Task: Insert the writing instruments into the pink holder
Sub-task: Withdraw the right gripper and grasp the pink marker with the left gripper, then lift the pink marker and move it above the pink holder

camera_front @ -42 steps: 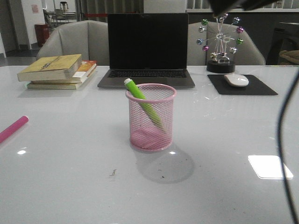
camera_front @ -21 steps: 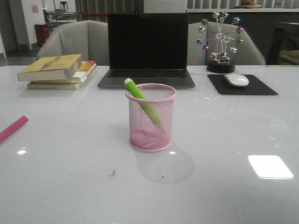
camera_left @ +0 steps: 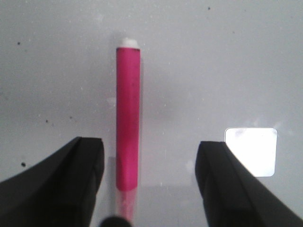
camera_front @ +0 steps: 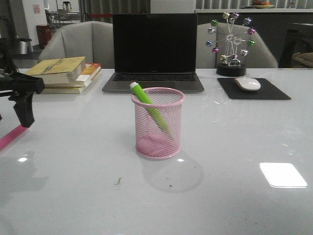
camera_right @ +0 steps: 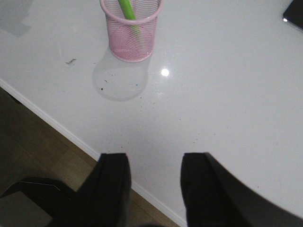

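The pink mesh holder (camera_front: 158, 122) stands mid-table with the lime green pen (camera_front: 149, 108) leaning inside it, white tip up at the rim; both show again in the right wrist view, holder (camera_right: 131, 29) and green pen (camera_right: 127, 10). The magenta pen (camera_front: 11, 136) lies flat at the table's left edge. My left gripper (camera_front: 19, 110) hangs open just above it. From the left wrist the magenta pen (camera_left: 128, 118) runs between the spread fingers (camera_left: 78, 179), closer to one, untouched. My right gripper (camera_right: 154, 163) is open and empty over the table's near edge, out of the front view.
A laptop (camera_front: 154, 51) stands behind the holder. A stack of books (camera_front: 61, 73) lies at the back left. At the back right are a mouse (camera_front: 247, 83) on a black pad (camera_front: 252, 89) and a ferris-wheel ornament (camera_front: 231, 46). The floor (camera_right: 42, 156) shows past the table edge.
My left arm has come into the front view at the left and now hangs over the magenta pen. The right arm and its cable, seen 1.0 s ago, have left that view.
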`<state>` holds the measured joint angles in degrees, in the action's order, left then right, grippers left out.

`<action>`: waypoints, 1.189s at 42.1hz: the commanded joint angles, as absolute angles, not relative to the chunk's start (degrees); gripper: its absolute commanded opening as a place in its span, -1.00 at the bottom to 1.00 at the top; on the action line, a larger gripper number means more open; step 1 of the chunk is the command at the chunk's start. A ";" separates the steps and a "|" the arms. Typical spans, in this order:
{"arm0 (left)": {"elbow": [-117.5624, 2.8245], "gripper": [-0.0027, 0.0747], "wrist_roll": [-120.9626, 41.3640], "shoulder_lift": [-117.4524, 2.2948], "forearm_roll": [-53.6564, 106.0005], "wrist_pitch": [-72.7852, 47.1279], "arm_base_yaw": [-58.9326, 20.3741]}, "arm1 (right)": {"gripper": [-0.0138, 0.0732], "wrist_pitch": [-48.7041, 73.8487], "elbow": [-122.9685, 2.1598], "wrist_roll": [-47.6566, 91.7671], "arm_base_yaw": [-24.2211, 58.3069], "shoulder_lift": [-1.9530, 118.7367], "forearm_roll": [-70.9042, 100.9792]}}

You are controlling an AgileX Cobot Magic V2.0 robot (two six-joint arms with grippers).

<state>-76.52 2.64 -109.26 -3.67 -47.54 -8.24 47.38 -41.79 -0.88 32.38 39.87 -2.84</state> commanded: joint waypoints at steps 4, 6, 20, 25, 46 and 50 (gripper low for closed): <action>-82.55 0.04 3.27 -110.36 -3.71 -46.70 -7.72 | 0.20 44.20 -43.32 -0.45 32.19 39.58 -3.38; -83.41 0.02 3.27 -111.24 -3.71 -46.82 -7.45 | 0.20 44.20 -43.32 -0.45 32.19 39.58 -3.38; -86.71 0.03 1.81 -115.56 -3.28 -47.34 -6.01 | 0.20 44.15 -43.32 -0.45 32.19 39.58 -3.38; -86.85 0.00 1.81 -116.07 -2.85 -47.08 -6.01 | 0.20 44.15 -43.32 -0.45 32.19 39.58 -3.38; -86.50 -0.69 1.59 -113.02 -1.41 -43.96 -6.30 | 0.20 42.95 -43.32 -0.45 32.19 39.58 -3.38; -83.77 -0.69 -1.29 -107.28 2.12 -38.35 -7.62 | 0.20 42.39 -43.32 -0.45 32.19 39.58 -3.38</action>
<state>-84.19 0.95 -116.38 -1.34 -44.78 -6.29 46.96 -41.79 -0.88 32.38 39.87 -2.84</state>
